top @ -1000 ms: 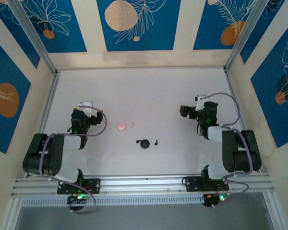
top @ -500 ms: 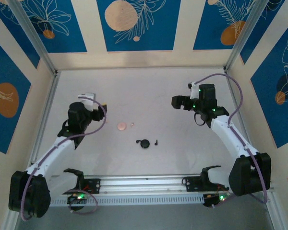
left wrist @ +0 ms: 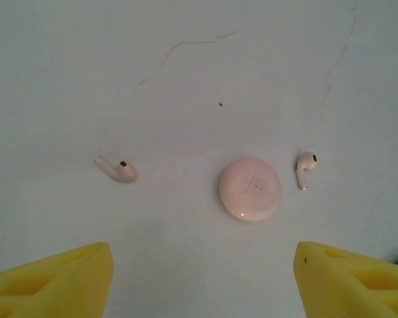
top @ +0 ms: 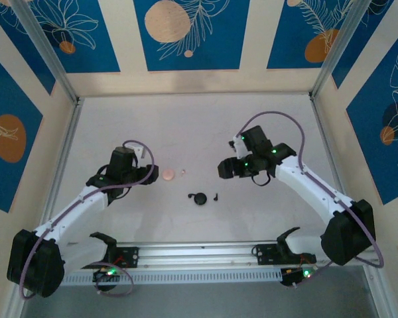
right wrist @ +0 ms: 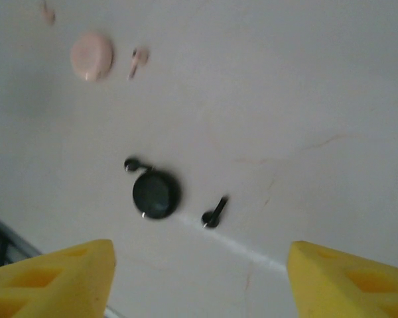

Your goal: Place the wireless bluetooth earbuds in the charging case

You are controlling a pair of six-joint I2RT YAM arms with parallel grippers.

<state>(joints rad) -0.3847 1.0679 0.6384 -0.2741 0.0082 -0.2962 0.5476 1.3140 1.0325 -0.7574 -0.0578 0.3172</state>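
A: Reaching in from both sides now, no longer folded back near the bases as a second ago. Left hand (top: pixel 148 175) open over the pale set, yellow fingers (left wrist: pixel 60 281) wide apart, nothing between them.

B: Meaning a pick-up soon, with nothing inserted yet. Below it, left to right?

A: Pale earbud (left wrist: pixel 117 171) lying alone on the counter (top: pixel 186 126), then pink disc (left wrist: pixel 250 189) (probably a charging case, lid seemingly shut), then second pale earbud (left wrist: pixel 305 169) just beside the disc.

B: And further right?

A: Black disc (right wrist: pixel 156 193) with first black earbud (right wrist: pixel 131 163) touching its rim, then other black earbud (right wrist: pixel 214 213) near but apart. Right hand (top: pixel 223 168) above those, likewise spread open and empty.

B: Anything in the way?

A: Nothing between hands and earbuds. Awkward all the same: tiny, lying flat, close to the discs, and no open case to drop them into yet.
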